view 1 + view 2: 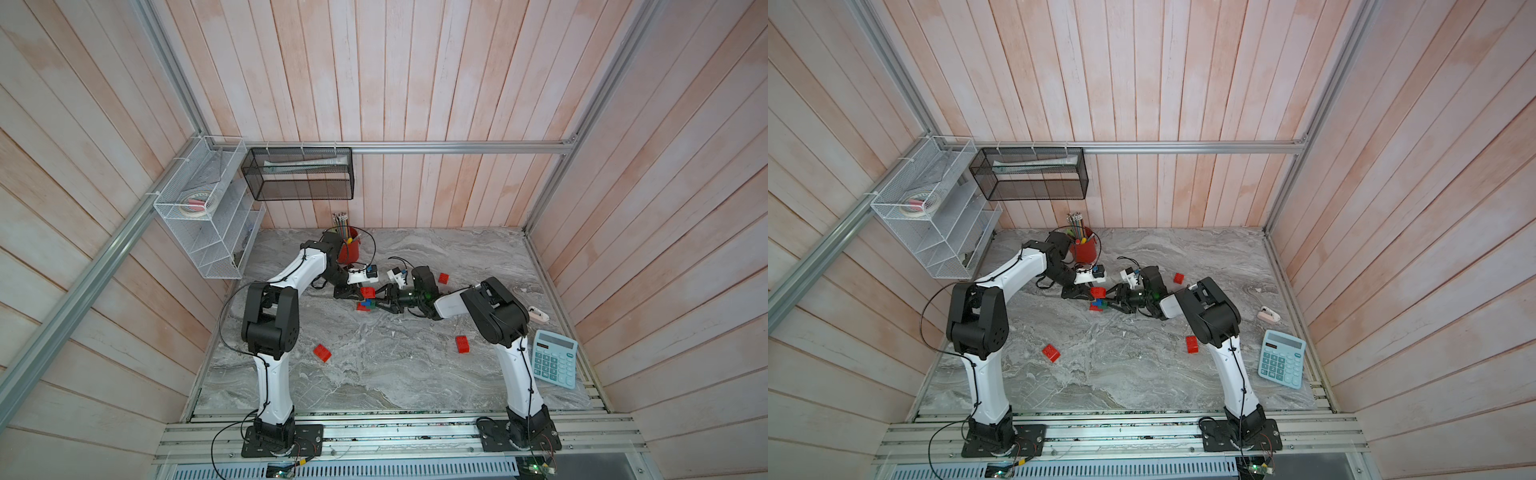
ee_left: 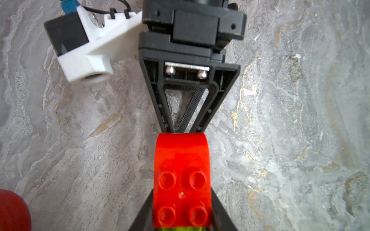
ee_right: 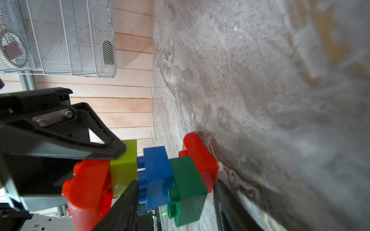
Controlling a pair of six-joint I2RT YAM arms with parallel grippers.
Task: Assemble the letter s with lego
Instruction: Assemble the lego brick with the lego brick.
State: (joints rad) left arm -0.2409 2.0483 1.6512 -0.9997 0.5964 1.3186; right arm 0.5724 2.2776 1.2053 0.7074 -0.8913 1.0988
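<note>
Grey marble tabletop [image 1: 374,374], mid-frame: left gripper [image 1: 360,294] pinches red-on-lime plastic bricks [image 2: 181,180], unseated above blue-green-red stack [image 3: 186,180]; right gripper [image 1: 376,302], hold unclear; three red bricks [image 1: 322,352] loose.

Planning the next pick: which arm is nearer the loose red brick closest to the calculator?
Right. The right arm has its elbow just beside that red brick; the left arm stands well off to the other side.

lego stack [image 1: 365,304] at table [image 1: 374,374] centre, pencil cup [image 1: 348,251] behind, calculator [image 1: 555,359] far right
</note>
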